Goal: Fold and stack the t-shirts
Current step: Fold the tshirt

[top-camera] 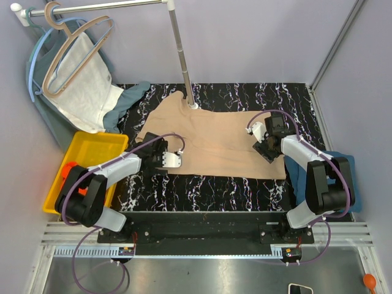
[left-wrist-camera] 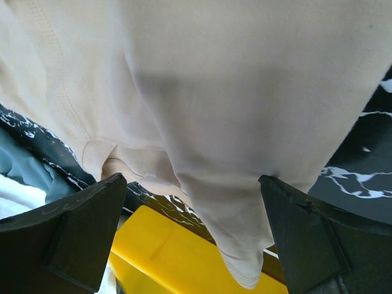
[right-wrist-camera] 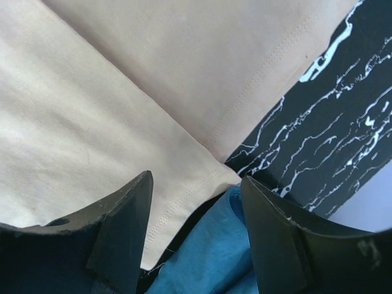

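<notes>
T-shirts (top-camera: 214, 141), marbled table (top-camera: 214, 187), lilac walls (top-camera: 257, 37)

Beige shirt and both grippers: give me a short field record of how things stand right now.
beige shirt: spread out on black table, partly folded
left gripper: open, at the shirt's left edge
right gripper: open, over the shirt's right edge
blue shirt: at the table's right edge, by the beige shirt's corner
yellow bin: left of the table

A robot lab cell: plain partition walls (top-camera: 263, 37), an aluminium base rail (top-camera: 208, 251), a clothes rack (top-camera: 181, 55).
</notes>
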Controlling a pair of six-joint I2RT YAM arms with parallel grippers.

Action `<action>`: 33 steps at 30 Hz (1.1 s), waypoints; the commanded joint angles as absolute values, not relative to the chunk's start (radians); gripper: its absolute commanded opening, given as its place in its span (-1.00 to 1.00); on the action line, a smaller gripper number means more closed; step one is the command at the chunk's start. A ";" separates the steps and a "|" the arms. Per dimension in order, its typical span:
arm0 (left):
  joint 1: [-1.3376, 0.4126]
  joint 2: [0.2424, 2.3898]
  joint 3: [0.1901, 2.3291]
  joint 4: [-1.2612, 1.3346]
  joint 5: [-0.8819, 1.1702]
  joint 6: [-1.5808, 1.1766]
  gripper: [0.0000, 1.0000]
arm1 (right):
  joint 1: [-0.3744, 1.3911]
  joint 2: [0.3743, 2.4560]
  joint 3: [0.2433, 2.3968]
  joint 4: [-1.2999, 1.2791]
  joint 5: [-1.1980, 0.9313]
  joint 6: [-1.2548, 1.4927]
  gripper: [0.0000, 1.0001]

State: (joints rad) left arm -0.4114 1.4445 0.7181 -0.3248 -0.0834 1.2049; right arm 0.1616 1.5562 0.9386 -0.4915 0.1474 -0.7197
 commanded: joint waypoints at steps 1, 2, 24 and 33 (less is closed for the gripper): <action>-0.393 1.496 0.699 -0.256 -0.069 1.223 0.98 | 0.158 1.554 0.937 -0.482 0.091 -0.704 0.35; -0.393 1.497 0.698 -0.264 -0.071 1.221 0.98 | 0.158 1.557 0.931 -0.480 0.086 -0.706 0.35; -0.434 1.313 0.519 -0.376 -0.127 1.229 0.98 | 0.166 1.540 0.807 -0.517 0.021 -0.739 0.36; -0.494 1.189 0.443 -0.451 -0.169 1.243 0.98 | 0.184 1.491 0.761 -0.557 0.003 -0.715 0.37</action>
State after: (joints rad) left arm -0.4721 1.2102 0.4938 -0.2771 -0.1497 1.2526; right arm 0.1703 1.5063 0.8017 -0.4854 0.0166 -0.7277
